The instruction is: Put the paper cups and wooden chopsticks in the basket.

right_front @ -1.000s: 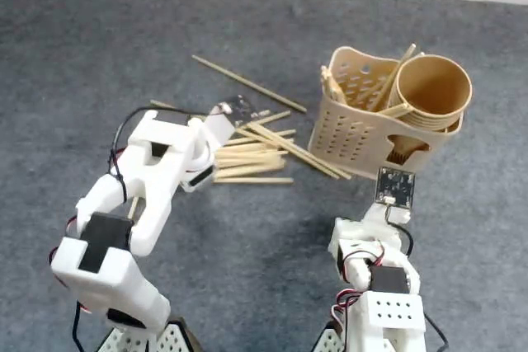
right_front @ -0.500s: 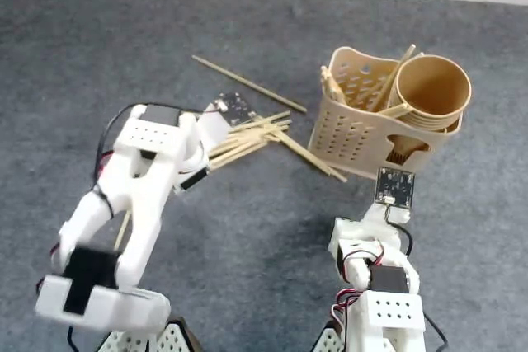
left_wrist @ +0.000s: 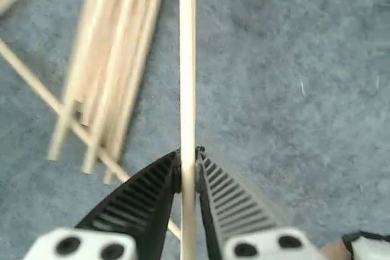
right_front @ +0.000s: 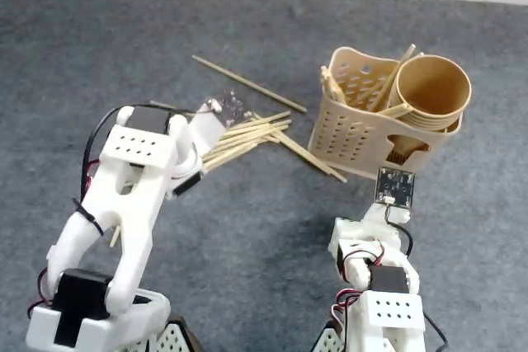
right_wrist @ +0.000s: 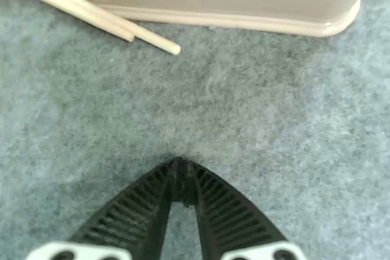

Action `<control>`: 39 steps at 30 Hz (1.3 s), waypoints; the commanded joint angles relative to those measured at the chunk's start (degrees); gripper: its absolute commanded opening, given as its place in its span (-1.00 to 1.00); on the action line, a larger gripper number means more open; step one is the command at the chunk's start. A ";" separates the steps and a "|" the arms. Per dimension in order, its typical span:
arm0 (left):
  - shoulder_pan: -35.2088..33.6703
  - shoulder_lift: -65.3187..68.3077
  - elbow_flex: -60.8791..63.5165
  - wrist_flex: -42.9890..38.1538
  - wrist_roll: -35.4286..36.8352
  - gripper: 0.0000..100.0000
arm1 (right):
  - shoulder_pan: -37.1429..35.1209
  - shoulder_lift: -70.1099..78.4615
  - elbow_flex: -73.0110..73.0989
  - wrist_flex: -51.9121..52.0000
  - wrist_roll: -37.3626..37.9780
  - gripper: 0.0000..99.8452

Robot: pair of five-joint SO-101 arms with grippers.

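My left end effector (left_wrist: pixel 187 155): narrow, the two jaws pinch one held chopstick (left_wrist: pixel 187 59), which runs straight out between them
Held chopstick: above the grey surface (right_front: pixel 462 228), just beside the chopstick pile; I cannot tell if it touches the pile
Chopstick pile (right_front: pixel 252 133): loose sticks lie fanned near the middle of the surface, on the left side of the basket
Two long sticks (right_wrist: pixel 91 15): they lie flat and their ends are just beside the foot of the basket
Single chopstick (right_front: pixel 247 83): lies alone, closer to the far edge of the surface, apart from the pile
Basket (right_front: pixel 359 133): stands in the far right part of the surface and is tilted; some chopsticks stick out of it
Paper cups (right_front: pixel 433 88): stacked one in another, they are inside the basket at its right end
My right end effector (right_wrist: pixel 180 168): the jaws are pressed together and hold nothing; it is low over the surface, near the front wall of the basket
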 commanded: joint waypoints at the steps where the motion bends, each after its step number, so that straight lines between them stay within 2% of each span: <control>1: 1.89 -2.42 5.85 -2.37 -0.62 -0.99 | -0.31 -0.66 5.41 -1.10 -0.44 -0.99; 6: 2.42 -2.42 13.67 -11.60 -0.53 -0.98 | -0.31 -0.66 5.41 -1.10 -0.44 -0.99; 8: 2.42 -2.42 14.99 -12.92 -0.53 -0.91 | -0.31 -0.66 5.41 -1.10 -0.44 -0.99; 12: 1.98 -2.95 14.99 -12.92 -0.35 -0.70 | -0.31 -0.66 5.41 -1.10 -0.44 -0.99; 15: 1.98 -3.56 13.93 -12.75 -0.35 -0.69 | -0.31 -0.66 5.41 -1.10 -0.44 -0.99; 21: 2.33 -9.98 10.15 -4.92 -0.26 -0.69 | -0.31 -0.66 5.41 -1.10 -0.44 -0.99; 27: 2.33 -12.00 11.65 -4.75 -0.26 -0.69 | -0.31 -0.66 5.41 -1.10 -0.44 -0.99; 39: 1.89 0.13 16.22 -22.59 5.36 -0.74 | -0.31 -0.66 5.41 -1.10 -0.44 -0.99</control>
